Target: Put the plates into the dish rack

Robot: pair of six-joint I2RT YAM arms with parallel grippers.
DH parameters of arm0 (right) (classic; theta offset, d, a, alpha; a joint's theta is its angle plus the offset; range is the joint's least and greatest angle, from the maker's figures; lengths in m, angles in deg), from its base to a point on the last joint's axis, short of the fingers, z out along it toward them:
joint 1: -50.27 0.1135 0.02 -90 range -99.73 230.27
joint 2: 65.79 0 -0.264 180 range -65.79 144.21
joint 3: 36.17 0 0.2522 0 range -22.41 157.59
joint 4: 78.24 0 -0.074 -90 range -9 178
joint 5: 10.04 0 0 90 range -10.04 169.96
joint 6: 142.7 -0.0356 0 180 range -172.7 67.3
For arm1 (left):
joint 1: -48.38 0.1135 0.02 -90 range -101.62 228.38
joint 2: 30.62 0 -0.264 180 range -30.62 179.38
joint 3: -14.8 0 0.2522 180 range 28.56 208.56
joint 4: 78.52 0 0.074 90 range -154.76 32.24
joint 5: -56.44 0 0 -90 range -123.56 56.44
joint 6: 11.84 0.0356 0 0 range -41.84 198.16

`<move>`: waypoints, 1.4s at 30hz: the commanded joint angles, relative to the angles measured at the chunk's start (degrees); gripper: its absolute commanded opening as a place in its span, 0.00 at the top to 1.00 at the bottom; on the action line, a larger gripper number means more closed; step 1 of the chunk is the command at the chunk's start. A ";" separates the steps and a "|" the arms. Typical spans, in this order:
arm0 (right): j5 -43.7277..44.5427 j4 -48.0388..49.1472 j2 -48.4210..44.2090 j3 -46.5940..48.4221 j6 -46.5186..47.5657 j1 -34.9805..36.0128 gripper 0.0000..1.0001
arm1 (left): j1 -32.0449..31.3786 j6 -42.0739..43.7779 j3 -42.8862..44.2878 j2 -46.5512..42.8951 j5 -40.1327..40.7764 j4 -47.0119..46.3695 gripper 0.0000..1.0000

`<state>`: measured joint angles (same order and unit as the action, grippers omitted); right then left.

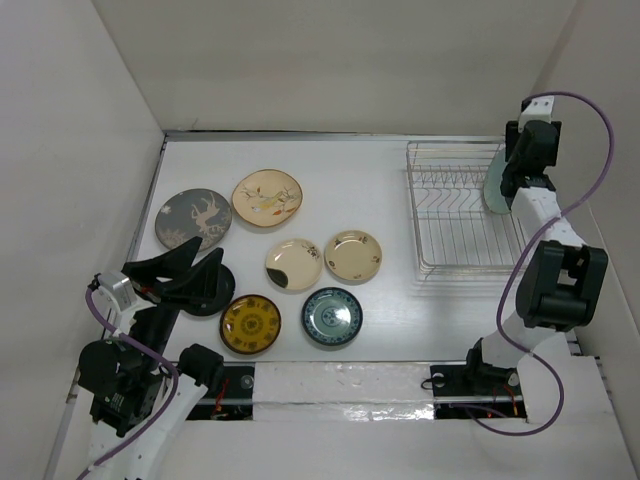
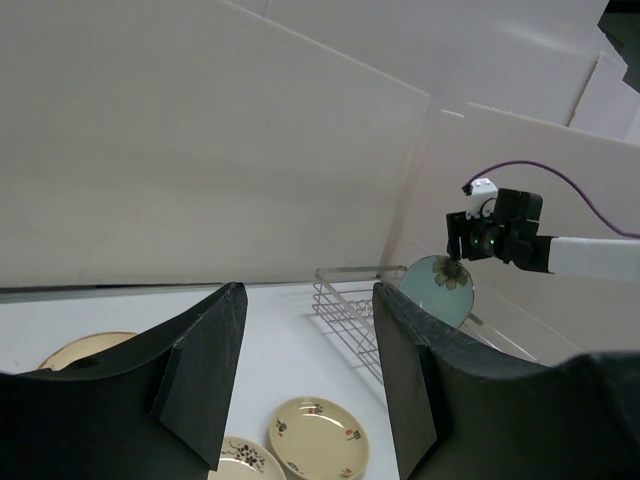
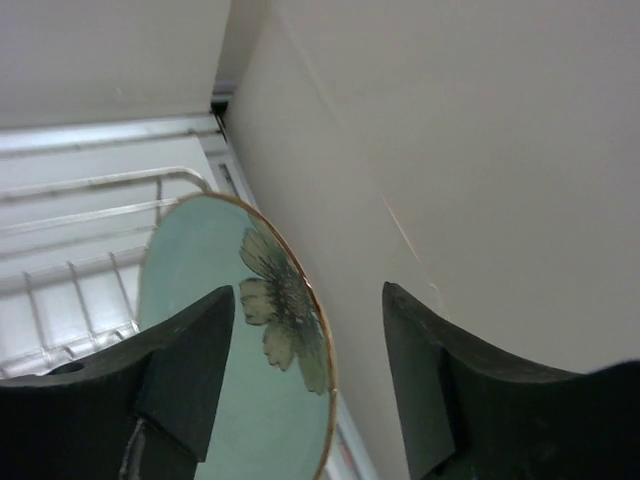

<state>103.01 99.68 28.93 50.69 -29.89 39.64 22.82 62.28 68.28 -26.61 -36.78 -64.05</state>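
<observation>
A: Right wrist view: right gripper (image 3: 308, 295) stood wide, no pad seen pressing the pale green round ceramic plate with a flower (image 3: 200, 250).

B: Where was it?

A: Just below the fingers, nearer the left one, at the silver wire dish rack's (image 1: 415, 200) end.

B: Orientation?

A: On edge, tilted, flowered face toward the wrist. Round, so no long axis.

B: Handling?

A: Judged the rim should seat between prongs, then retreat straight up. Left gripper (image 2: 308, 295) was wide and empty.

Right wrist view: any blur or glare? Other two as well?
Right wrist: right fingers dark and slightly soft, plate sharp, wall bright, not clipped. Left wrist: left fingers underexposed, rack in focus. Top external: even light, glare on the glossy strip at the near edge.
</observation>
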 commanded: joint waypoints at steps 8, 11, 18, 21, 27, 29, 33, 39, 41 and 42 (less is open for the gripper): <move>-7.49 6.78 -8.32 8.11 -25.17 16.76 1.00 | -0.45 0.32 0.79 3.19 1.29 -1.33 0.50; -8.54 4.42 -5.96 10.39 -28.34 26.78 1.00 | -0.45 0.32 0.62 4.34 2.34 -0.98 0.52; -18.03 0.27 8.17 16.19 -39.22 42.26 0.60 | -0.45 0.59 0.44 6.80 5.24 -0.89 0.82; -18.39 0.62 15.72 18.83 -41.60 46.22 0.34 | -0.45 0.85 0.00 7.68 4.54 -0.89 0.79; -22.61 -1.31 26.91 24.80 -49.16 46.76 0.24 | -0.45 1.46 0.00 9.79 3.58 -1.15 0.56; -22.61 -2.45 30.17 26.03 -50.14 46.76 0.23 | 0.07 1.38 -0.09 10.31 3.58 -1.59 0.53; -24.61 -2.81 34.65 27.71 -54.70 46.76 0.23 | 2.01 0.85 -0.53 11.54 3.66 -2.03 0.46; -30.86 1.41 39.92 27.62 -62.08 46.14 0.24 | 2.01 0.85 -0.70 12.78 4.98 -1.94 0.45; -33.23 3.77 41.16 27.45 -64.28 46.14 0.27 | 2.01 0.94 -0.61 13.30 5.16 -1.85 0.45; -34.11 4.31 42.47 27.88 -66.03 46.14 0.27 | 2.01 1.02 -0.61 13.48 5.24 -1.85 0.45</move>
<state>73.68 98.35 68.62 76.02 -89.85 86.06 24.50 62.92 68.26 -14.22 -32.32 -62.85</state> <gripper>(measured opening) 0.732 0.549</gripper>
